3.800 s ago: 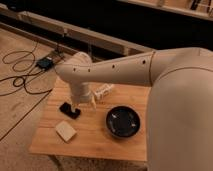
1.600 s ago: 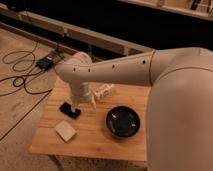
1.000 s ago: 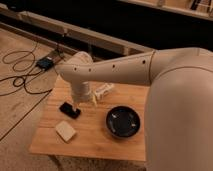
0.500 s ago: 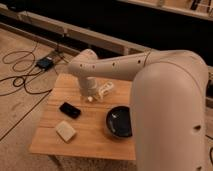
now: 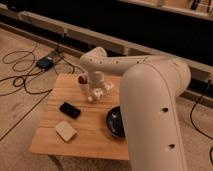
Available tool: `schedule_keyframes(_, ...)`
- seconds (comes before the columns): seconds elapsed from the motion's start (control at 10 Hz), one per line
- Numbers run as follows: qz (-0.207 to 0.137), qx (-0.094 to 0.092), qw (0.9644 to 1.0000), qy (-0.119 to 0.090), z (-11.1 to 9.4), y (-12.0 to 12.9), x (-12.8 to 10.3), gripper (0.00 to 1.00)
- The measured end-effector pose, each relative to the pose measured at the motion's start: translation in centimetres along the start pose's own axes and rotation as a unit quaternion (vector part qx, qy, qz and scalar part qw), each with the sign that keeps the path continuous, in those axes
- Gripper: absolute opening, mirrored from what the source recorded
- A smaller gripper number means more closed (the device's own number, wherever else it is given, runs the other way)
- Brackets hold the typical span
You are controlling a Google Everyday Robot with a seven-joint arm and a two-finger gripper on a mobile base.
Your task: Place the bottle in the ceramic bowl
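Gripper [image 5: 97,85]: jaws spread, low at 12 o'clock on table [image 5: 90,142], just right of cup.
Bowl [image 5: 112,122]: 4 o'clock, awaiting bottle.

On the table [image 5: 92,144], the phone [image 5: 70,110] lies at left, with the block [image 5: 65,130] in front of it, nearer the front edge. The ceramic bowl [image 5: 113,121] sits at right, partly hidden behind the robot's arm [image 5: 150,95]. The cup [image 5: 83,81] stands at the back, and the gripper [image 5: 99,93] hangs just to its right, low over the tabletop. A small box [image 5: 45,63] lies on the floor behind the table, at left.
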Motion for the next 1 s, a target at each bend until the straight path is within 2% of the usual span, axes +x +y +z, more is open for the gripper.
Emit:
schedule_keyframes(0.1,0.000,-0.007,1.0000,-0.003,0.8,-0.5,-1.7,0.65)
schedule_keyframes(0.4,0.000,-0.013,0.9998,-0.012,2.6,-1.2,-5.1,0.65)
schedule_keyframes(0.6,0.008,-0.007,0.9998,-0.018,3.3,-1.6,-7.1,0.65)
schedule_keyframes(1.0,0.017,0.016,0.9996,-0.013,4.5,-1.8,-8.5,0.65)
